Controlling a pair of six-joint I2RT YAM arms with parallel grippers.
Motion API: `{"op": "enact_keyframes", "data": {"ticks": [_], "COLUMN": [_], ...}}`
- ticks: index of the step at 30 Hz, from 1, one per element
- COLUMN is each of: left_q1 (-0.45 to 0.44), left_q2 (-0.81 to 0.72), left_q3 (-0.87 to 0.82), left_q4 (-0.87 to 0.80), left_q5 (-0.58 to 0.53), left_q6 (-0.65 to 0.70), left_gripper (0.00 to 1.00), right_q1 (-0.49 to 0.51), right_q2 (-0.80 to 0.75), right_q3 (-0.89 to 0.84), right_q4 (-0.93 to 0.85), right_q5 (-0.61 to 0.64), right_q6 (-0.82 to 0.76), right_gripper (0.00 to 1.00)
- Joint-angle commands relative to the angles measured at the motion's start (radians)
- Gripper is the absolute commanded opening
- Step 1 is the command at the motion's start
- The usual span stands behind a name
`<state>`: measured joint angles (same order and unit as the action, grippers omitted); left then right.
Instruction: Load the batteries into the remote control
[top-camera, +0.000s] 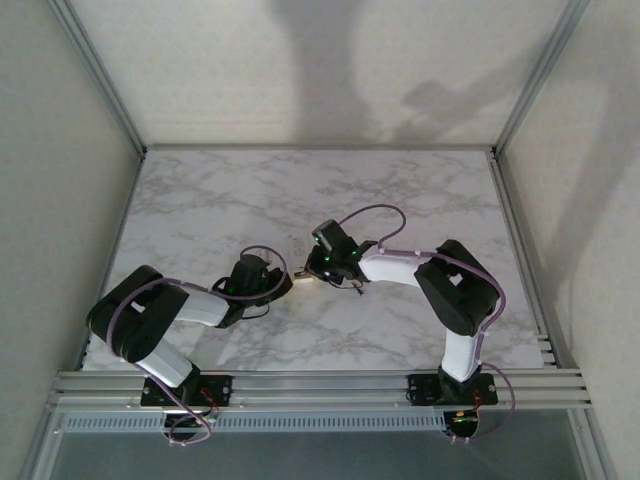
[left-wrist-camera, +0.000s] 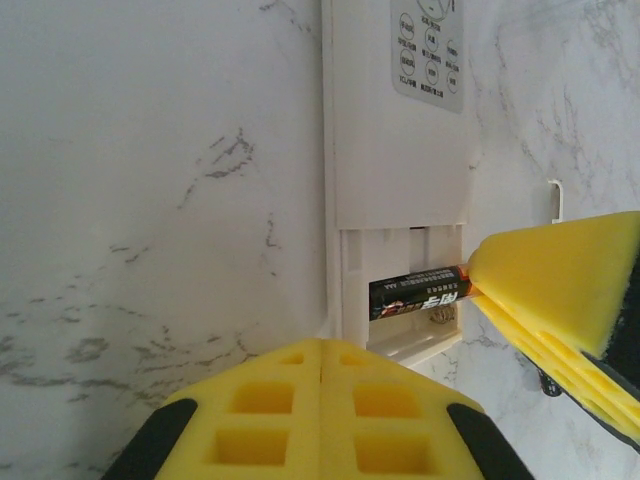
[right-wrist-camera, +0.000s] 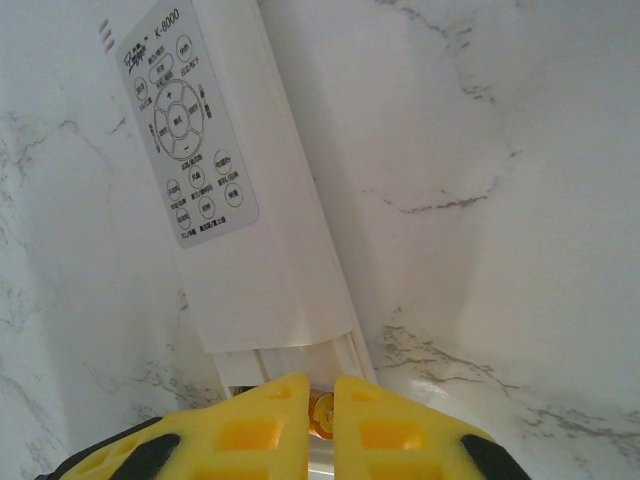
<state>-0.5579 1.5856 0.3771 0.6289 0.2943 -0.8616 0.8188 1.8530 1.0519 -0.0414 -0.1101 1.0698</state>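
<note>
Pinching the battery (left-wrist-camera: 400, 290), right jaws hide its label (left-wrist-camera: 432, 298), visible past pressed-together left jaws.

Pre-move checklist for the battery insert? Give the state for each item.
1. Remote control flat on table, battery bay uncovered: ok.
2. Battery lying in the open bay: ok.
3. Battery fully seated against the contacts: cannot tell.
4. Right gripper shut on battery's copper end: ok.
5. Left gripper shut, holding nothing, at the remote's bay end: ok.
6. Left gripper bracing the remote: cannot tell.
</note>
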Motion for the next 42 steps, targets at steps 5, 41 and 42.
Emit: {"op": "enact_keyframes", "data": {"ticks": [5,41,42], "left_q1": [-0.026,-0.034,-0.033], "left_q2": [0.023,-0.018,-0.020], "left_q3": [0.031,0.023,0.023], "left_q4": [0.028,-0.001,-0.002], "left_q5": [0.018,-0.026,-0.027], "left_q6": [-0.014,-0.026,-0.027], "left_gripper": [0.00,0.00,0.00], "right_q1": [0.035,0.026,0.024], "right_q2": [0.075,-0.017,-0.016], "right_q3": [0.061,0.034,0.032], "right_q4": [0.004,-0.095,-0.090], "right_q5": [-0.063,0.032,0.028], "right_q6": [-0.013,-0.021,-0.018], "right_gripper": [0.12,0.31,0.31]}}
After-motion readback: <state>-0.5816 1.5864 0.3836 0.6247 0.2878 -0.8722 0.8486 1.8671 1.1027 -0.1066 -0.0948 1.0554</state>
